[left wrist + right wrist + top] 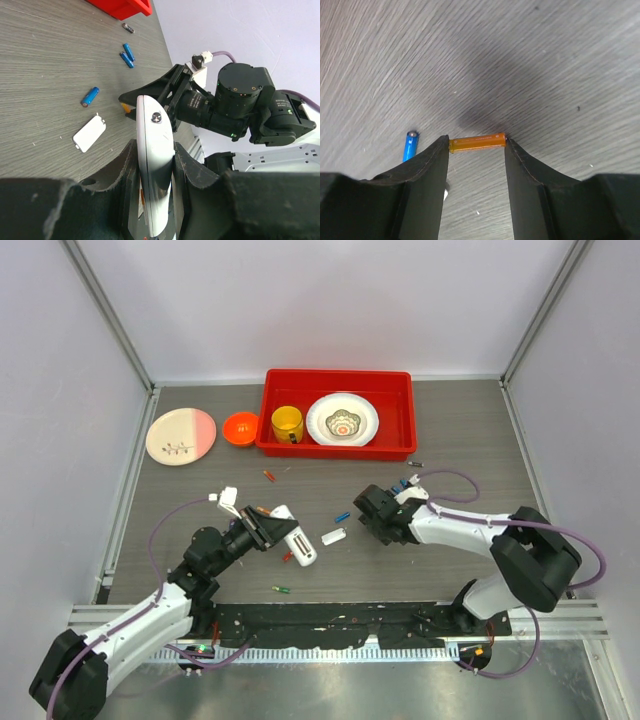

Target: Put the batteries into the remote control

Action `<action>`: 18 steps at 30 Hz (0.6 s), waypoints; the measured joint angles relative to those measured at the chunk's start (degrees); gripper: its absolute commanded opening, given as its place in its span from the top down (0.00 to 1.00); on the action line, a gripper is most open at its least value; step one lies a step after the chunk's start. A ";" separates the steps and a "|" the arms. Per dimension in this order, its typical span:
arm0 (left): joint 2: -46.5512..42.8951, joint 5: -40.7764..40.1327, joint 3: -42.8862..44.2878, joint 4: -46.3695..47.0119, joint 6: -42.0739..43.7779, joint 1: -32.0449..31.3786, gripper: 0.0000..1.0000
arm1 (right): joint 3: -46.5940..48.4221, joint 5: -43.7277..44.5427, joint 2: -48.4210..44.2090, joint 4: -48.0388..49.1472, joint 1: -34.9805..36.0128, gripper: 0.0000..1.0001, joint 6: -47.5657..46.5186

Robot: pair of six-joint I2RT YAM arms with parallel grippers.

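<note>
- Left gripper (156, 172) is closed narrow on the remote control (152, 125), pinching it by its long sides. The handset is held near the middle of the tabletop (470, 440), its free end pointing toward the front edge of the table.
- White back cover (333, 536) lies flat on the tabletop just beside the remote, so the bay is taken to be open. The bay itself is visible in the top view.
- Right gripper (477, 148) holds an orange battery (477, 142) endwise, one fingertip on each end. A shadow sits below it, so it appears lifted.
- Loose cells: a blue battery (342, 517) between the two grippers, a blue pair (127, 54) further off, and a green battery (281, 589) near the arm bases.
- Red tray (335, 445) with crockery stands at the back, not involved.
- Step in hand (judgement): carrying the first cell to the remote. No cell looks seated yet, so this is early in the task.
- Next move calls for lining the cell's axis up with the bay and getting polarity right. The endwise pinch may foul the bay ends, so a regrip or a press-in may be needed.
</note>
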 measured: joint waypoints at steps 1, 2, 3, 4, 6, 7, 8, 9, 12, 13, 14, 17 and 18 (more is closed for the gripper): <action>0.02 -0.11 0.00 -0.04 0.00 0.00 1.00 | 1.03 0.79 0.90 -1.97 0.20 0.99 3.13; 0.02 -0.15 0.00 -0.04 0.00 0.00 1.00 | 2.08 1.62 1.75 -3.98 0.35 0.99 6.21; 0.00 -0.15 0.00 -0.02 0.00 0.00 1.00 | 3.08 2.27 2.47 -5.81 0.44 0.99 8.81; 0.00 -0.17 0.00 0.00 0.00 0.00 1.00 | 3.98 2.80 3.17 -7.48 0.55 0.99 10.95; 0.00 -0.17 0.00 -0.02 0.00 0.00 1.00 | 5.57 3.61 4.48 -10.29 0.68 0.96 14.14; -0.02 -0.20 0.00 -0.02 0.00 0.00 1.00 | 6.21 3.87 5.07 -11.32 0.70 0.94 15.30; -0.07 -0.22 0.00 -0.04 0.00 0.00 1.00 | 6.86 4.00 5.62 -12.20 0.72 0.88 16.20; -0.13 -0.24 0.00 -0.07 0.00 0.00 1.00 | 7.39 4.11 6.05 -12.83 0.74 0.84 16.61; -0.48 -0.39 0.00 -0.13 0.00 0.00 1.00 | 8.94 4.20 7.43 -14.78 0.81 0.71 17.40; -0.63 -0.44 0.00 -0.20 0.00 0.00 1.00 | 9.46 4.20 7.91 -15.37 0.81 0.69 17.38; -0.72 -0.52 0.00 -0.22 0.00 0.00 1.00 | 9.77 4.20 8.15 -15.67 0.81 0.68 17.35; -0.81 -0.68 0.00 -0.31 0.00 0.00 1.00 | 10.58 4.11 8.96 -16.48 0.81 0.63 16.92; -0.81 -0.72 0.00 -0.37 0.00 0.00 1.00 | 10.80 4.00 9.18 -16.59 0.81 0.61 16.57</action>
